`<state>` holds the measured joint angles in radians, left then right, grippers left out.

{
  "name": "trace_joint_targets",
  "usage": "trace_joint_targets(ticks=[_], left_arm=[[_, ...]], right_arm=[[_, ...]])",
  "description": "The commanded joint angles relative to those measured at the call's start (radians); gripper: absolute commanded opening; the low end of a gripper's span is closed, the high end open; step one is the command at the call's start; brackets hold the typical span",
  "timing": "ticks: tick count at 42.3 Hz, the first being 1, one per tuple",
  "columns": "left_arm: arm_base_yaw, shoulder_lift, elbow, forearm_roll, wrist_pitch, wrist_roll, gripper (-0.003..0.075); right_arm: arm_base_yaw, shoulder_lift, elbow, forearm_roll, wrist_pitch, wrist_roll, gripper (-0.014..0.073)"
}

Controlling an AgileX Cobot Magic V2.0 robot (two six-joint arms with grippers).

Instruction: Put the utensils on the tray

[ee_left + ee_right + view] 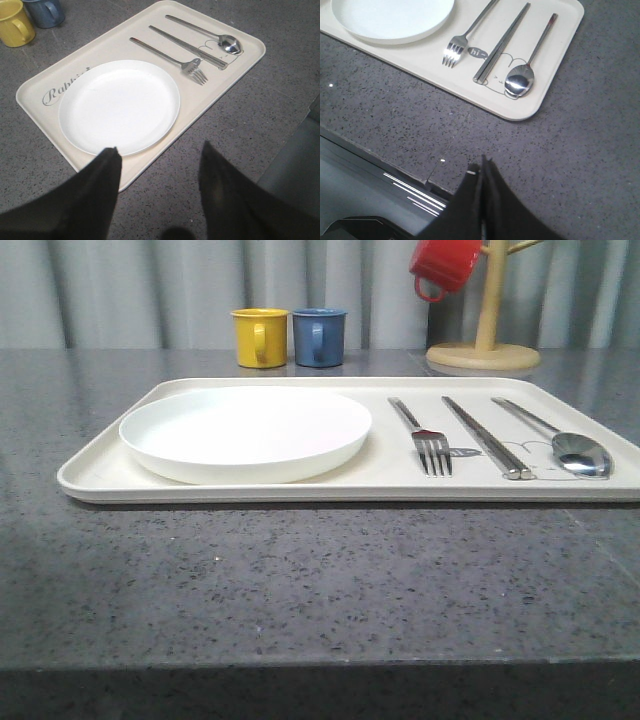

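Bare counter before tray (100, 480); cups (290, 337) behind.

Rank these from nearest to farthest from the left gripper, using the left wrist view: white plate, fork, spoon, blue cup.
1. White plate, on the tray just ahead of the left gripper.
2. Fork, on the tray beyond the plate.
3. Spoon, near the tray's far corner.
4. Blue cup, off the tray beside the yellow cup; close to the spoon's range.

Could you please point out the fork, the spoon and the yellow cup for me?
fork (432, 450), front view, on the tines.
spoon (583, 455), front view, on the bowl.
yellow cup (261, 337), front view, on the side wall.
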<state>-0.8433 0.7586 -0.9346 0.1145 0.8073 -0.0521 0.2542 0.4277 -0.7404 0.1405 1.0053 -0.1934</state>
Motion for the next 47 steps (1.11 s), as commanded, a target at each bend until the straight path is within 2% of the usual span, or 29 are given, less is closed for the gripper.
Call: trace_joint_targets(ticks=[1,7,28,31,36,42,47], left_arm=[[-0.007,-0.004,-0.026,0.003,-0.076,-0.008,0.0156],[-0.007,-0.004,-0.026,0.003,-0.076,-0.008,-0.002],[-0.007,-0.015,-0.026,0.003,-0.076,-0.008,-0.002],[0.02,-0.028,-0.026,0.008,-0.078,-0.006,-0.002],[0.18,-0.075,0.004,0.015,-0.107,-0.004,-0.002],[0.395,-0.195,0.152,0.008,-0.316,-0.004,-0.002],[0.524,-0.334,0.344,0.008,-0.5,-0.004,-0.002]], right_arm=[[0.002,0.008,-0.023,-0.001,-0.067,-0.001,-0.0067],[0.002,0.008,-0.02,-0.001,-0.069,-0.001,-0.0067],[0.002,0.008,-0.02,-0.001,-0.069,-0.001,-0.0067],[0.002,0.008,-0.02,-0.001,-0.067,-0.001,-0.0067],[0.002,0.008,-0.02,-0.001,-0.067,-0.001,-0.0067],[0.002,0.008,-0.02,-0.001,-0.067,-0.001,-0.0067],[0.002,0.008,-0.02,-0.001,-0.067,-0.001,-0.0067]])
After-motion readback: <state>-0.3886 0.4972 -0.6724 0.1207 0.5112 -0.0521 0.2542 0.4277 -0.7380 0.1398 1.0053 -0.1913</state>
